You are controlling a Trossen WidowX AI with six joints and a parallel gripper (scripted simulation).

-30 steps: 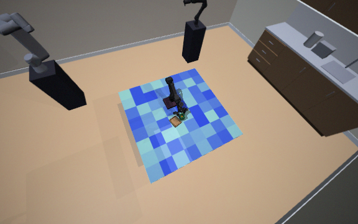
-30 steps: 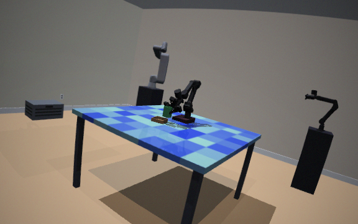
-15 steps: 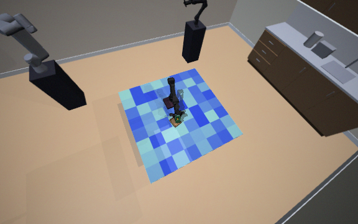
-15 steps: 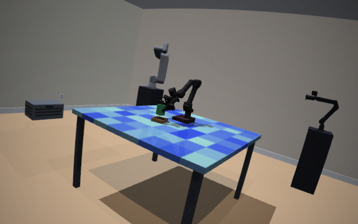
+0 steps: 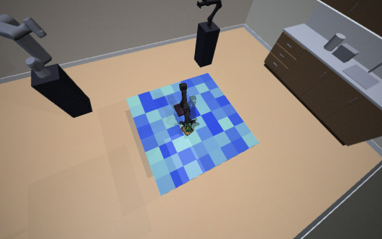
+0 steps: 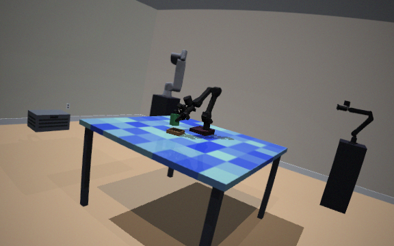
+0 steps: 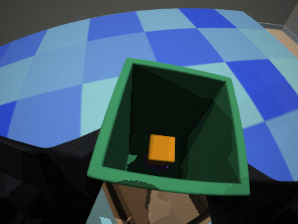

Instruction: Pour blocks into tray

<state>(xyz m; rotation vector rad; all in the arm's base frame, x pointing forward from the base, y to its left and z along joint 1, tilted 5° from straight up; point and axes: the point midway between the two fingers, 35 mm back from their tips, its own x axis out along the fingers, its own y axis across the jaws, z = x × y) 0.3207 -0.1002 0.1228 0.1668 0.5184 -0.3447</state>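
WidowX AI arm [image 5: 184,96] [image 6: 212,102]: single 6-joint unit, black. Upper arm rises steeply from its base to the elbow [image 5: 183,86] [image 6: 215,91], the arm's highest pt. in the ext. view. Forearm [image 6: 202,98] slopes down & fwd. from there. Wrist [image 6: 188,102] sits well below elbow ht., w/ gripper [image 5: 188,126] [image 6: 176,116] at the low end, pitched down & fwd., off the tabletop. Jaws closed on the green cup, approx. upright. Gripper body dark, partly visible at both lower sides of wrist view.

I look steeply down from high, far off; my exterior faces the surface [image 5: 217,139] [image 6: 183,150] [image 7: 175,47] side-on; wrist peers close into the cup [image 5: 188,127] [image 6: 174,119] [image 7: 172,187], shared by all.
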